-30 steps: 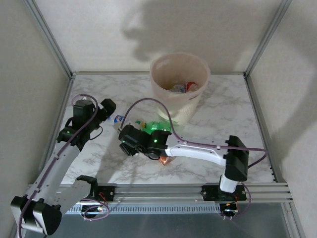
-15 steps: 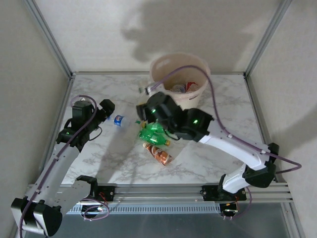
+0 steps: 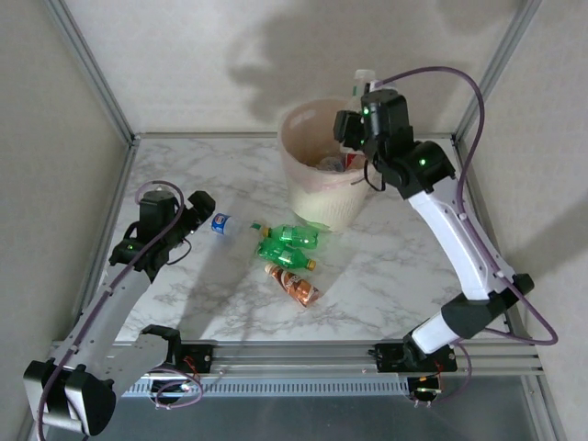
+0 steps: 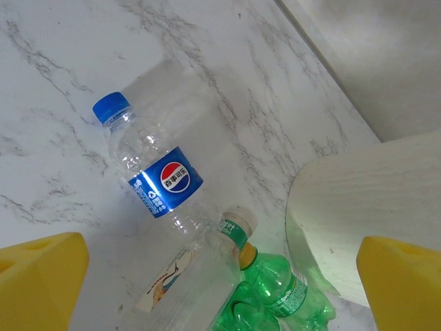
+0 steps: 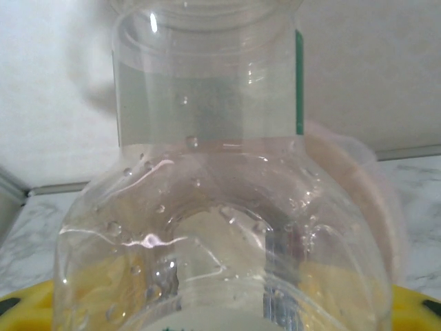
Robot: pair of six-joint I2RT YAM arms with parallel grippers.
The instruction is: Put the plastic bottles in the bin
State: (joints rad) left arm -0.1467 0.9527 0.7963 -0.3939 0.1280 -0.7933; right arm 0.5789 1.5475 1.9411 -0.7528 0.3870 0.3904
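From above, we see the bin (image 3: 331,197) standing toward the far side of the marble table (image 3: 404,266), with a few bottles lying inside it. In front of it lie a blue-labelled bottle (image 3: 220,222), two green bottles (image 3: 290,241) and an orange-labelled bottle (image 3: 294,284). The green ones lie between the orange-labelled one and the bin. The left gripper (image 3: 200,204) hangs just beside the blue-labelled bottle, its jaws wide apart and empty. The right gripper (image 3: 361,99) is raised over the bin's far rim, clamped on a clear bottle (image 3: 365,79) whose end sticks up past it.

Through the left wrist camera, the yellow fingers (image 4: 41,276) sit at either edge, touching nothing. Between them the blue-labelled bottle (image 4: 155,172) lies on its side, long axis slanting, blue cap toward the upper left. A pale-capped bottle (image 4: 207,272) lies at its lower end, with the green bottles (image 4: 275,296) just beside, near the bin's wall (image 4: 337,207).

Through the right wrist camera, the clear bottle (image 5: 207,227) looms close, its long axis running up the picture (which end is the cap we cannot tell). The yellow pads (image 5: 14,307) are at its sides, and the bin's peach rim (image 5: 375,200) shows behind.
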